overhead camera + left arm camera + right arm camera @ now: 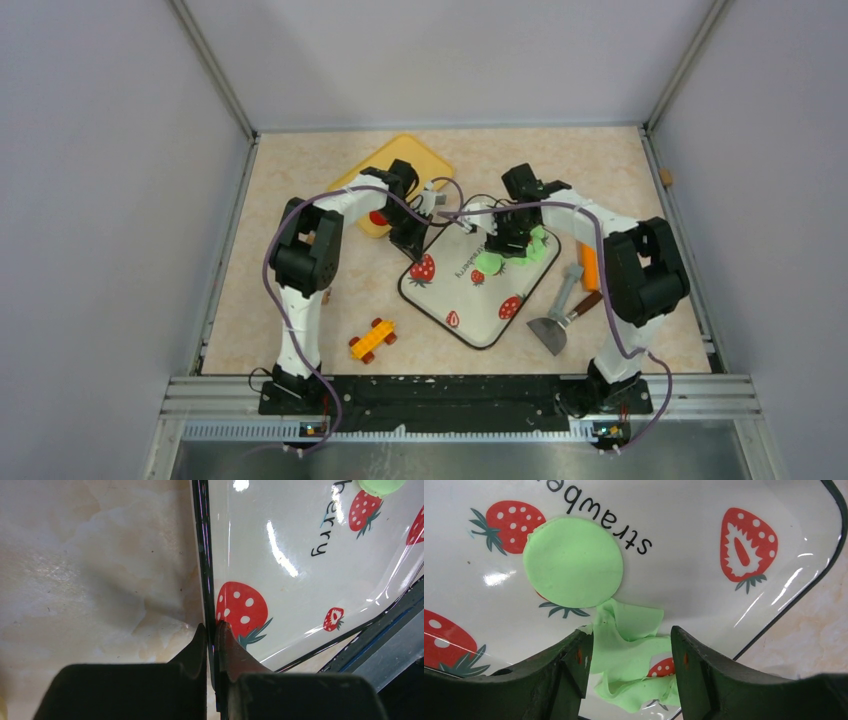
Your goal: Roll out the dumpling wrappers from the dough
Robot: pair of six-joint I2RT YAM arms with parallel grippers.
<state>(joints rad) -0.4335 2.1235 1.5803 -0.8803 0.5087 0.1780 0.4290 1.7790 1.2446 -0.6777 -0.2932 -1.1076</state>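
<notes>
A white strawberry-print plate [455,290] sits mid-table. On it lie a flat round green dumpling wrapper [572,562] [488,264] and, just beside it, a ragged, crumpled scrap of green dough [629,650] [540,248]. My right gripper [628,631] [510,250] is low over the plate [694,580] and open. Its fingers straddle the scrap, and the scrap's edges reach both of them. My left gripper [212,627] [418,250] is shut on the plate's black-edged rim [204,555] at its left side. The wrapper [380,485] peeks in at the top of the left wrist view.
A yellow tray [410,160] lies behind the left arm, with a small red disc [377,218] at its near edge. Right of the plate are a metal scraper [555,320], a brown-handled tool [585,303] and an orange piece [588,265]. An orange toy block [372,338] lies front left.
</notes>
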